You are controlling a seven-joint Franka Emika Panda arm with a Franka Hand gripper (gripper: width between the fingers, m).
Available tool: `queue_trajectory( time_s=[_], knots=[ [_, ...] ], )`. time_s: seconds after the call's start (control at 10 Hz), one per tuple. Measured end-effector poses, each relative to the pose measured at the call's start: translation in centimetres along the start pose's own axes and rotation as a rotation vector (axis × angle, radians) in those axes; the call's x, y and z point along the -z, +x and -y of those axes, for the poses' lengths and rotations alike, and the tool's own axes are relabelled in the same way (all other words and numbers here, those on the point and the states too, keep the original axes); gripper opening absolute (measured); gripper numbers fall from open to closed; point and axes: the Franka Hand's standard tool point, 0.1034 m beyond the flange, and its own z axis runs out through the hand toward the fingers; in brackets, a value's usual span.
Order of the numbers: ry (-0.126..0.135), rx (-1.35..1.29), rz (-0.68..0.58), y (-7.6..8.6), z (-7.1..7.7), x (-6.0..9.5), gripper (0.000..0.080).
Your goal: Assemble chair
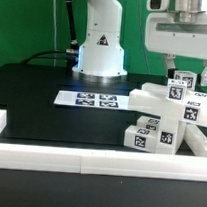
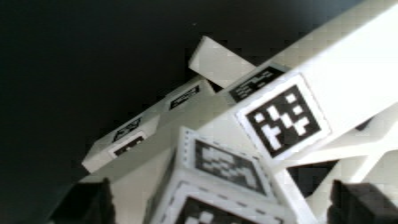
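Hovering over blocky, matte white chair parts clustered on the black table at the exterior view's right, gripper jaws spread wide, holding nothing.

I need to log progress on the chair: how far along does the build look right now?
Done: several white chair pieces sit stacked and bunched against the border rail on the exterior view's right, though whether any are truly joined is unclear. In hand: nothing; the end effector hangs open just above the cluster. Left: tightening the cube-shaped nuts, plus whatever joining remains, though how much that is can't be told.
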Motion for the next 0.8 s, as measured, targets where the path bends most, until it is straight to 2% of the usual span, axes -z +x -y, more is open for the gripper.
queue_trajectory(
  time_s=[0.8],
  knots=[
    [-0.006,0.713,-0.013,0.12,0.05,0.00,0.0649]
  ],
)
